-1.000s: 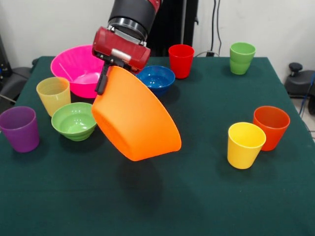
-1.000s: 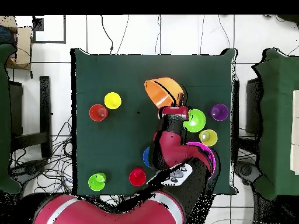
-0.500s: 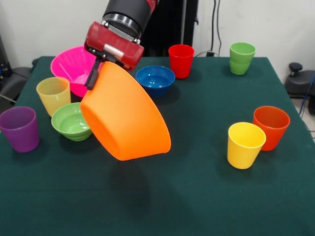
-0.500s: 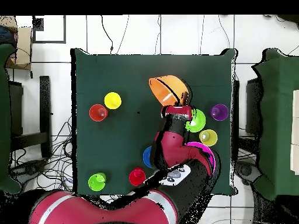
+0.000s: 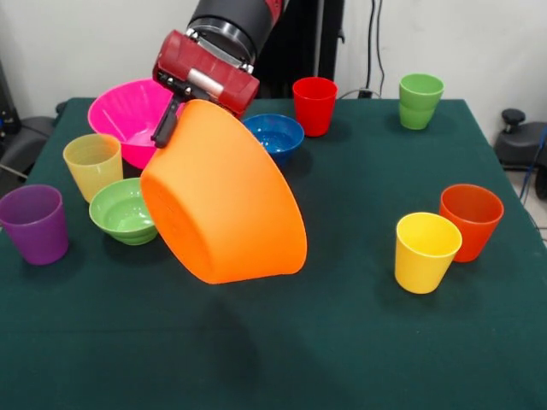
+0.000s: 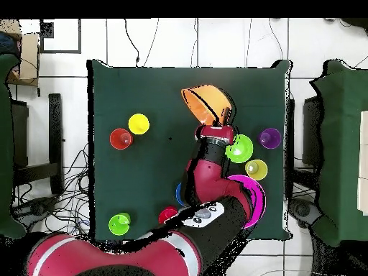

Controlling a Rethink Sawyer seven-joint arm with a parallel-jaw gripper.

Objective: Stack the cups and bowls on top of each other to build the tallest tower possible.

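Whereas half a second ago the orange bowl (image 5: 224, 205) hung slightly lower and further left in the front view, the gripper (image 5: 173, 115) now carries it a little higher, pinching its rim with fingers closed on it, clear of the green table (image 5: 342, 342). Its mouth tilts steeply up and away toward the arm, base facing down toward the camera, beside the light green bowl (image 5: 125, 210). The pink bowl (image 5: 128, 115), blue bowl (image 5: 275, 135) and yellow cup (image 5: 425, 251) stand upright and hold nothing.
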